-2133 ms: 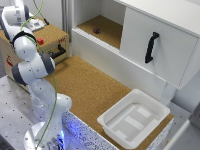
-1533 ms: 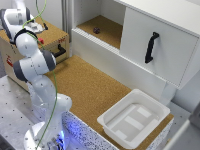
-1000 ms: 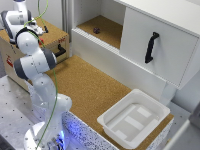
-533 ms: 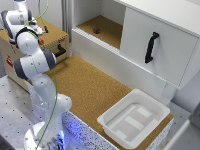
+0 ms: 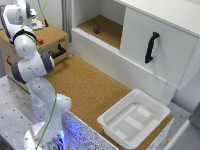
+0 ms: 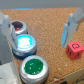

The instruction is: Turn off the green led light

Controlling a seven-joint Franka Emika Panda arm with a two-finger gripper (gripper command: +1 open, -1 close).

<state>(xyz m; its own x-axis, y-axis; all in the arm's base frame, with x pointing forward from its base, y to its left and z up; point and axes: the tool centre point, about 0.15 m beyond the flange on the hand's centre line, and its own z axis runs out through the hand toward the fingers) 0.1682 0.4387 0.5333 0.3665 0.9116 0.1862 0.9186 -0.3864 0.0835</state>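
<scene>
Wrist view of three round push buttons in a row on a cork surface (image 6: 47, 22), framed by the two fingers (image 6: 66, 29) of the gripper (image 6: 36, 27), whose jaws stand spread apart with nothing held between them. The green button (image 6: 34, 66) sits at one end of the row and appears unlit; the middle button (image 6: 24, 44) glows pale blue-white, and the red button (image 6: 18, 26) lies at the far end, partly behind one finger. A small red cube (image 6: 75, 50) rests on the cork just beside the other finger, apart from the buttons. In the exterior view, the white arm (image 5: 31, 65) reaches over a wooden box (image 5: 55, 42) at the exterior view's left, well apart from the white cabinet (image 5: 155, 45) with its black handle (image 5: 150, 47) and the white tray (image 5: 134, 118) on the cork mat (image 5: 90, 85).
</scene>
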